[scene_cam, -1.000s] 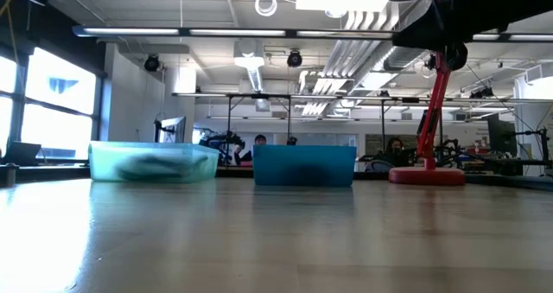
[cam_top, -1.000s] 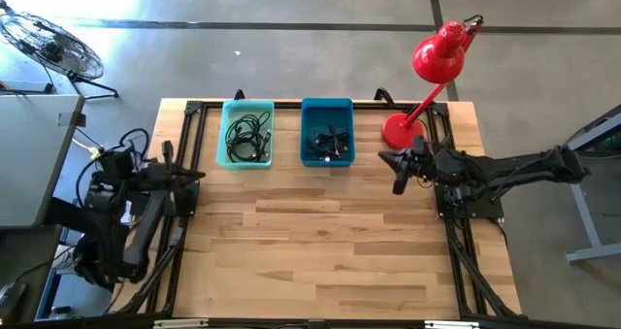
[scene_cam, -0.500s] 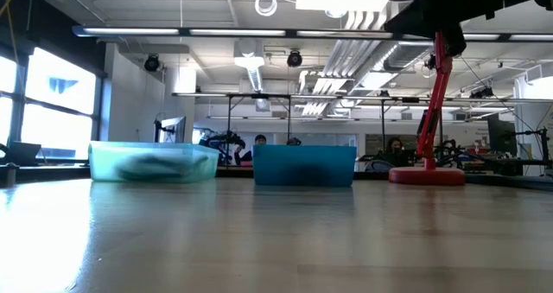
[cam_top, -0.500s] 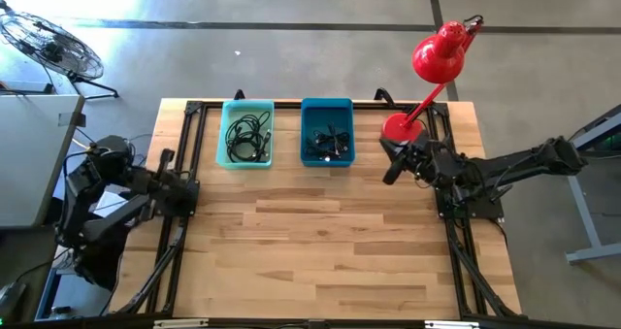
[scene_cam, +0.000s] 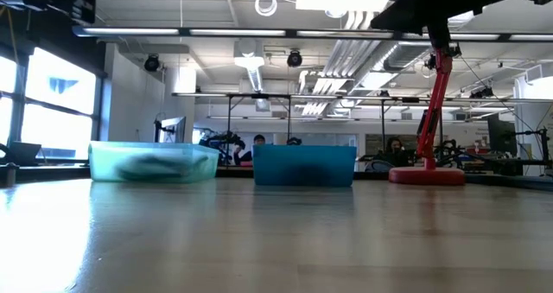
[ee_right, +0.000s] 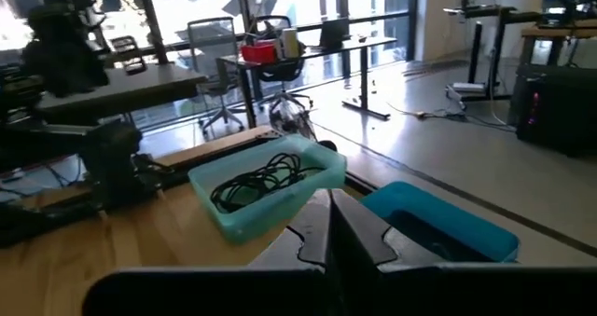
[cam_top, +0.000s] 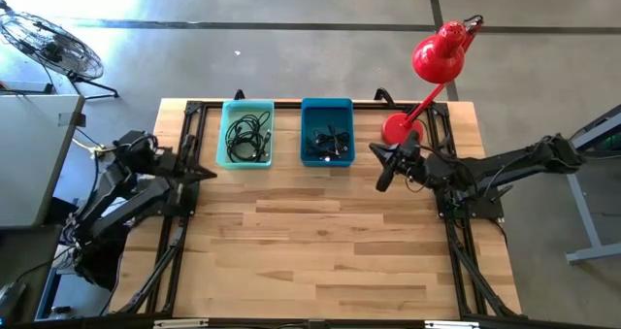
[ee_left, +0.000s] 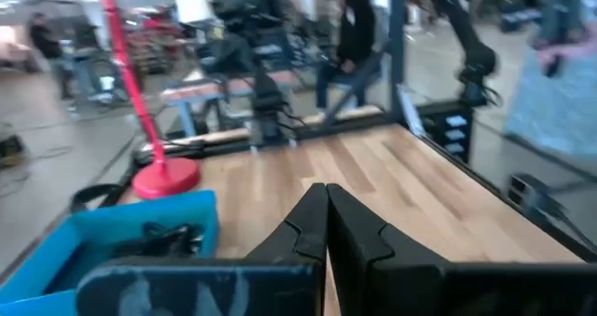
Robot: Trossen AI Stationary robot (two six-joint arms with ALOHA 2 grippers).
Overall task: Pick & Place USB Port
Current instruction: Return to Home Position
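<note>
A light teal bin [cam_top: 246, 133] holding black cables and a blue bin [cam_top: 327, 131] holding small black cabled pieces stand side by side at the table's far edge. They also show in the low view as the teal bin [scene_cam: 154, 162] and the blue bin [scene_cam: 304, 165]. My left gripper [cam_top: 201, 174] hovers shut over the table's left edge, short of the teal bin. In its wrist view the left gripper [ee_left: 325, 218] has its fingertips together. My right gripper [cam_top: 380, 176] hangs shut to the right of the blue bin; the right gripper [ee_right: 328, 225] faces both bins. No single USB piece can be told apart.
A red desk lamp stands with its base [cam_top: 398, 129] at the far right corner, just behind my right arm, and its head [cam_top: 437, 57] reaches past the table edge. Black frame rails [cam_top: 184, 213] run along both side edges. Bare wood [cam_top: 320, 242] fills the middle and near side.
My right gripper has moved toward the table's left, closer to the blue bin. My left arm has unfolded and swung at the left edge, ending with its gripper pointing in over the table. Both bins have stayed put.
</note>
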